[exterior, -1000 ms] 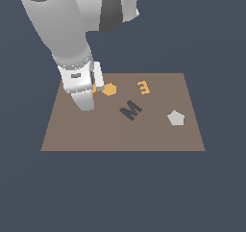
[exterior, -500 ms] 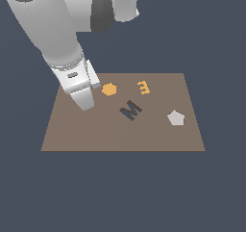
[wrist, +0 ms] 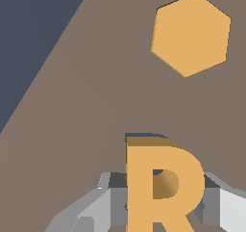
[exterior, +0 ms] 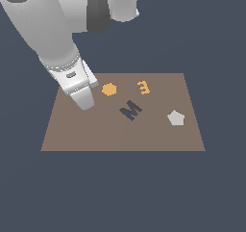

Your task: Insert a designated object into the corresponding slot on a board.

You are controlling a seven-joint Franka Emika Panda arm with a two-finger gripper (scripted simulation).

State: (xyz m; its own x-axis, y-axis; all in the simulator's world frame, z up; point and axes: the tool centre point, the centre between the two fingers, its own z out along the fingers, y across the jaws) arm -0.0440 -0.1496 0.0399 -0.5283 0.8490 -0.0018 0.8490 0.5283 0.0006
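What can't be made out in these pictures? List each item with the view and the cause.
1. orange R: foot cut off by the wrist view's edge; hidden behind the hand in the exterior view.
2. R-shaped slot: only partly seen in the wrist view, behind the R; hidden by the arm in the exterior view.
3. small orange piece: too small to read, exterior view.

Orange R block (wrist: 161, 187) (orange hexagon (wrist: 190, 33) too) on brown board (exterior: 120, 135).

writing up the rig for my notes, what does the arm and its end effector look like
The arm is glossy white, built of thick rounded segments, with a dark grey band at one upper joint. A ribbed ring sits above the boxy white end effector. In the wrist view its fingers are angular and light grey. No cables or markings show.
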